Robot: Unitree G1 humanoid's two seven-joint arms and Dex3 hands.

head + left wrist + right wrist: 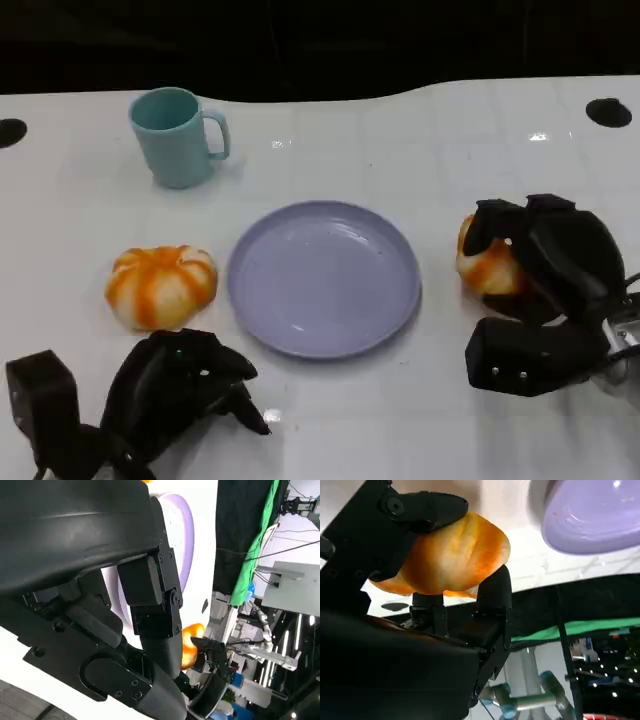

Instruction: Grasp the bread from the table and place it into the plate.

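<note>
Hiding bread (487, 265) (mostly): right hand (545, 262)

Left hand (135, 630): black shell and fingers take up most of the frame, from 9 o'clock through centre down toward 5 o'clock. Nothing is visible between the fingers.

Plate (184, 535), lilac: a curved rim section shows at about 12 to 1 o'clock, past the fingers, lying on the white table (202, 540).

Bread (191, 641), orange: small patch at about 4 o'clock, just beyond the fingers, with the black right hand (212, 652) closed around it.

Background, 2 to 4 o'clock: green curtain (252, 555), cables, lab equipment.
</note>
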